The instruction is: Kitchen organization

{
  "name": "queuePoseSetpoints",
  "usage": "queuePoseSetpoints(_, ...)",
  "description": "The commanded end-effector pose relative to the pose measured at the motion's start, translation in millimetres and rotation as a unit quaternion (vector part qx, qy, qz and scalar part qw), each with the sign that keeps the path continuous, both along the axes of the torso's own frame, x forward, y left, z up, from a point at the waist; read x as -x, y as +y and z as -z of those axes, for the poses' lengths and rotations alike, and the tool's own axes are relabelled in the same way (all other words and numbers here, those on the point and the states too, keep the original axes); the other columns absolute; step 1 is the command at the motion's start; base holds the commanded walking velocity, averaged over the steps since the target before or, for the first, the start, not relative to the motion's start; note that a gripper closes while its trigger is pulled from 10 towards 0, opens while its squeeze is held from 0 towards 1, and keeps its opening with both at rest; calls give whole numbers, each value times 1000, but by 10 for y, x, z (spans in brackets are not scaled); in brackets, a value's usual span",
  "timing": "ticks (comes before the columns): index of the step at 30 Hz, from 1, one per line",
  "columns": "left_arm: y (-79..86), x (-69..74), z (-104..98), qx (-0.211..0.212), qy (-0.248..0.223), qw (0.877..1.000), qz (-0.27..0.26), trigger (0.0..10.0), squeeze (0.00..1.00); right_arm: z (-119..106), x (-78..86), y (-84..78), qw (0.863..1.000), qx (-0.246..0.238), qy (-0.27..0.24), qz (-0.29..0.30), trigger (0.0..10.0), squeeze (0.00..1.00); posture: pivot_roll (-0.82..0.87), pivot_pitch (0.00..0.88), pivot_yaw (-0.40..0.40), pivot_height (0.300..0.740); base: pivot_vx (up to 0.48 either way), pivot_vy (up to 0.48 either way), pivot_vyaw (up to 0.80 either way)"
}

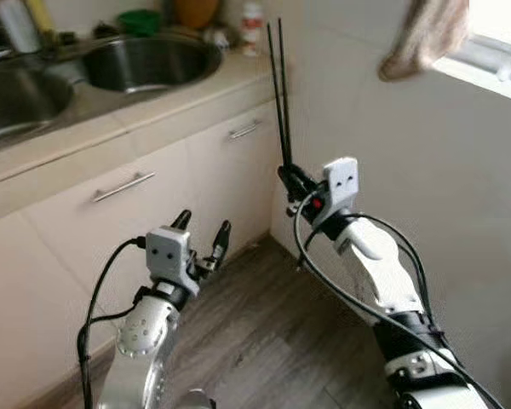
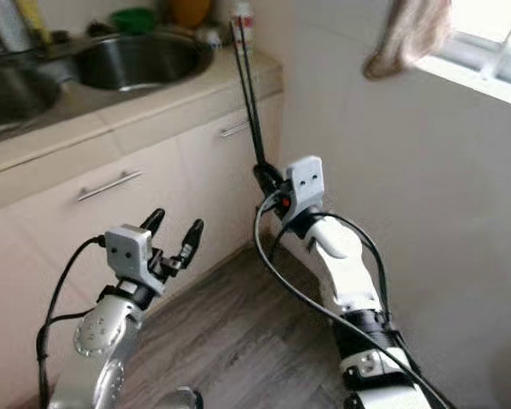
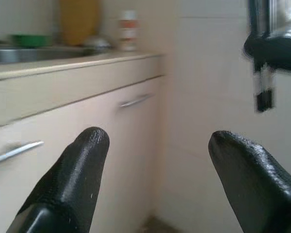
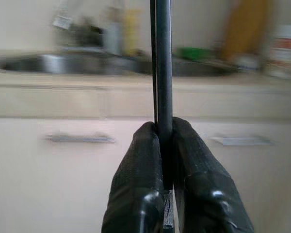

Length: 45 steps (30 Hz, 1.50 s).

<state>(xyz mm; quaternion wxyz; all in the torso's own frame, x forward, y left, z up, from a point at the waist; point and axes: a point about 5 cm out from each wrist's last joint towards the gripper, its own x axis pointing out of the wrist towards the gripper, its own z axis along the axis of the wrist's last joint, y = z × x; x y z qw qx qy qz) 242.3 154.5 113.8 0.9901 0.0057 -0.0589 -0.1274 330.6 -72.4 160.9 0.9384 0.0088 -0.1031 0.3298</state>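
Note:
My right gripper (image 1: pixel 289 179) is shut on a pair of long thin black chopsticks (image 1: pixel 281 94), holding them by the lower end so they stand almost upright beside the counter's corner. In the right wrist view the chopsticks (image 4: pixel 161 63) rise from between the two closed fingertips (image 4: pixel 146 138). My left gripper (image 1: pixel 203 224) is open and holds nothing. It sits low in front of the cream cabinet doors (image 1: pixel 179 196). The left wrist view has its fingers (image 3: pixel 87 160) spread wide, facing the cabinet and the tiled wall.
A steel double sink (image 1: pixel 206 70) is set in the beige counter (image 1: pixel 153 111), with a green bowl (image 1: pixel 140 19) and a small bottle (image 1: pixel 252 25) behind it. The cabinet doors carry bar handles (image 1: pixel 123 186). A cloth (image 1: pixel 426 38) hangs by the window on the right wall. Below me is wood floor (image 1: pixel 255 341).

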Motion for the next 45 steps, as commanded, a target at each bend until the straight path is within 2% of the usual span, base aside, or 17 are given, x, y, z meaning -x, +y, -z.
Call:
queuePoseSetpoints(1,-69,0,-26,4,-7,1000,9,10000,0,-1,-17,-94,1000,7,-7,14,10000,0,29,7,-63,740,0,0,800)
queuePoseSetpoints(8,-65,-5,-30,0,-9,1000,9,10000,0,-11,-30,-86,1000,2,-8,18,10000,0,30,9,-62,740,0,0,800)
queuePoseSetpoints(9,-67,-8,-30,-1,-9,1000,9,10000,0,-15,-30,-87,1000,0,-9,18,4902,0,30,9,-62,740,0,0,800)
queuePoseSetpoints(10,-68,-9,-30,-1,-9,1000,9,10000,0,-16,-30,-88,1000,-1,-9,18,4902,0,30,9,-62,740,0,0,800)
queuePoseSetpoints(11,-70,-12,-30,-2,-8,1000,9,10000,0,-24,-16,-88,1000,-5,-14,13,0,0,30,9,-62,740,0,0,500)
queuePoseSetpoints(15,-70,-17,-31,-5,-9,1000,8,10000,0,-23,-10,-89,1000,-5,-16,14,0,0,30,10,-60,740,0,0,125)
queuePoseSetpoints(16,-66,-24,-40,-8,-12,1000,5,10000,0,-24,-24,-95,1000,-3,-13,21,9176,0,30,10,-59,740,0,0,0)
queuePoseSetpoints(17,-63,-28,-45,-9,-14,1000,4,10000,0,-25,-33,-97,1000,-2,-12,24,9176,0,30,10,-58,740,0,0,0)
queuePoseSetpoints(18,-53,-35,-62,-9,-19,1000,0,10000,0,-39,-44,-101,999,-4,-14,29,10000,0,30,10,-58,740,0,0,0)
queuePoseSetpoints(25,21,-79,-175,-6,-51,998,-27,10000,0,-180,-92,-112,998,-18,-36,45,10000,0,33,10,-57,740,144,0,0)
queuePoseSetpoints(36,13,-93,-208,-1,-62,998,-28,10000,0,-272,-113,-74,997,-18,-53,44,10000,0,35,7,-59,740,398,0,0)
queuePoseSetpoints(45,13,-120,-289,-3,-83,996,-31,10000,0,-379,-175,-87,996,-34,-63,56,10000,0,38,1,-61,740,386,0,531)
